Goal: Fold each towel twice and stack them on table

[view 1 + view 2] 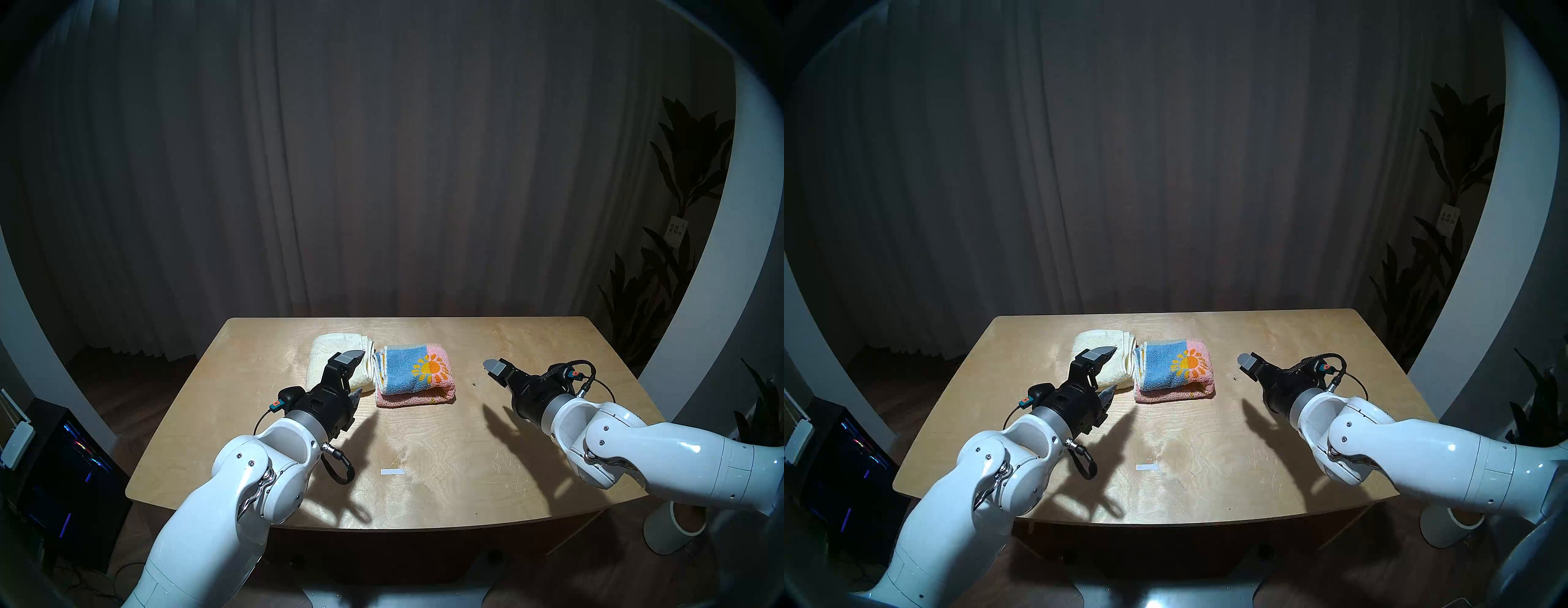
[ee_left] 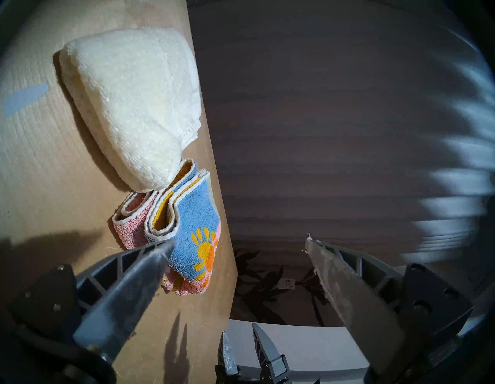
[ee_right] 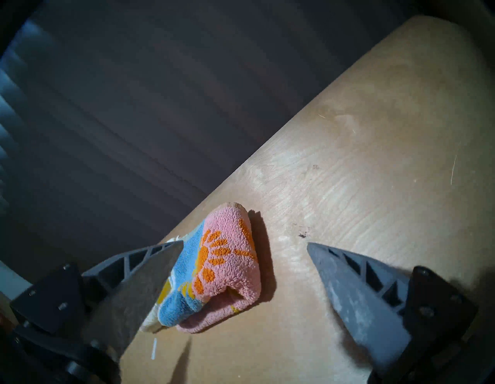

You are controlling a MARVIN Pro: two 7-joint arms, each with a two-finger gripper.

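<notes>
Both white arms reach in from the near edge of the tabletop (image 1: 424, 458), one at each side, with nothing in either grip. On the left, the left hand (image 1: 356, 373) hovers above the wood with its two grey fingers spread wide apart, one raised in front of the cream towel (image 1: 335, 352), the other lower and nearer the front of that towel. Its wrist camera looks past those spread fingers (image 2: 150, 257) at both towels, and no cloth lies between them. On the right, the right hand (image 1: 494, 369) hangs well to the right of the cloth, pointing toward the middle of the tabletop; its own camera shows the fingers (image 3: 345, 270) standing wide apart over bare wood, clear of the towels.

Toward the far side of the tabletop the two towels lie folded, side by side and touching at their facing edges. Plain and pale, the cream towel lies on the left. To its right lies the pink and blue towel (image 1: 418, 373), its yellow-and-orange sun facing up and a pink layer showing underneath. Neither lies on top of the other. A small strip of white tape (image 1: 391, 471) sits on the near middle of the tabletop.
</notes>
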